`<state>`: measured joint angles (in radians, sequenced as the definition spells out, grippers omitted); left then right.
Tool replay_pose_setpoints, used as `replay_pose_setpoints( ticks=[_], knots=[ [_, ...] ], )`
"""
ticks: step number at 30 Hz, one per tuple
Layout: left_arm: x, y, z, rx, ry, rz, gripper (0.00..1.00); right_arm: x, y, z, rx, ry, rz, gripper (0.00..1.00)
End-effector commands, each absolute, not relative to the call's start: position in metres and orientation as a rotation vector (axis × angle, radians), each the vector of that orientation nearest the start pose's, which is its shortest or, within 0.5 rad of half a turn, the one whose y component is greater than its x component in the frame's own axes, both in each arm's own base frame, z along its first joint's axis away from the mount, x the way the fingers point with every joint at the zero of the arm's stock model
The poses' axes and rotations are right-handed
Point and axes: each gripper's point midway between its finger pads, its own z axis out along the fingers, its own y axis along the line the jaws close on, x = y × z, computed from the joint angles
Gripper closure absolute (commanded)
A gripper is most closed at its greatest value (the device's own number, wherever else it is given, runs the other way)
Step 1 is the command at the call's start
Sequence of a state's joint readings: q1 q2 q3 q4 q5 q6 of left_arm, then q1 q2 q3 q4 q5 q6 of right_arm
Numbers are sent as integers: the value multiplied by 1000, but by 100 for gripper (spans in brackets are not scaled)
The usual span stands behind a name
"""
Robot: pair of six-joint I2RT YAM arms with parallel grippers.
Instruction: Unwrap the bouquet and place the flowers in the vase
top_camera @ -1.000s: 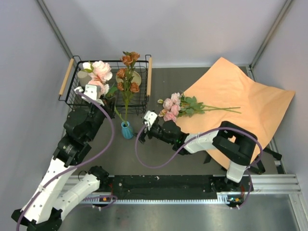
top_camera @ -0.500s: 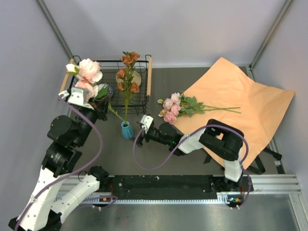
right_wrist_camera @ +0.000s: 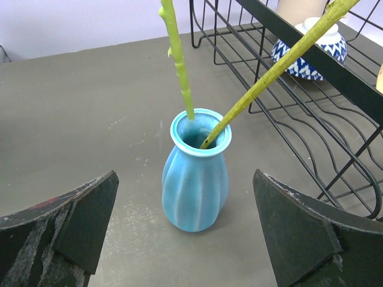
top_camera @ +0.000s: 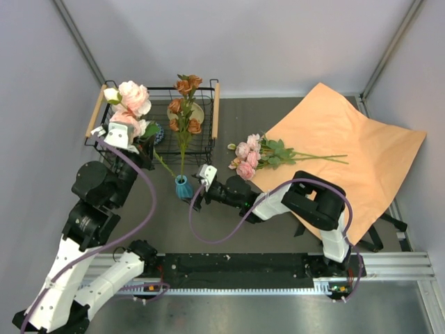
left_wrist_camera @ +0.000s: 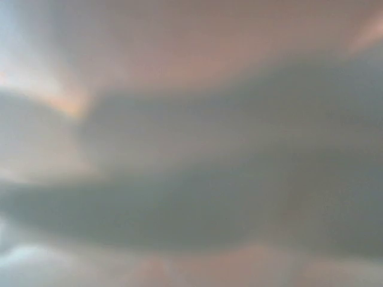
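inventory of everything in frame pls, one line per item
vase: 1, teal-blue, left of table's centre, two green stems at its mouth
rust-orange rose stem: 1, standing in vase
pink peony stem: 1, pink blooms and a cream bud, above basket's left end, foot at vase's rim
loose flowers: one bunch, pink, stems lying on paper
wrapping paper: 1, orange-tan, spread at right
wire basket: 1, black, wooden handles, far left
bowl: 1, blue-and-white, in basket
cup: 1, beige, in basket
table: 1, dark grey
left claw: shut on pink peony stem
right claw: open, either side of vase, not touching

Two flower stems [right_wrist_camera: 179, 66] at vase's mouth, basket [right_wrist_camera: 311, 78] behind
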<state>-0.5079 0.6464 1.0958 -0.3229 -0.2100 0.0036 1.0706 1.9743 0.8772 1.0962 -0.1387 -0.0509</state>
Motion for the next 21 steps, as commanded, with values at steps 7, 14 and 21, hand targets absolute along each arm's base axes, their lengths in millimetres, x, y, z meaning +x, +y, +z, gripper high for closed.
replay_pose_setpoints(
  ticks=[7, 14, 21],
  knots=[
    [251, -93, 420, 177, 1416, -243, 100, 230, 493, 144, -948, 1268, 974, 4],
    [259, -97, 404, 179, 1451, -240, 100, 233, 501, 141, -953, 1294, 977, 4],
    [264, -99, 385, 187, 1483, -229, 100, 243, 508, 134, -944, 1331, 948, 4]
  ],
)
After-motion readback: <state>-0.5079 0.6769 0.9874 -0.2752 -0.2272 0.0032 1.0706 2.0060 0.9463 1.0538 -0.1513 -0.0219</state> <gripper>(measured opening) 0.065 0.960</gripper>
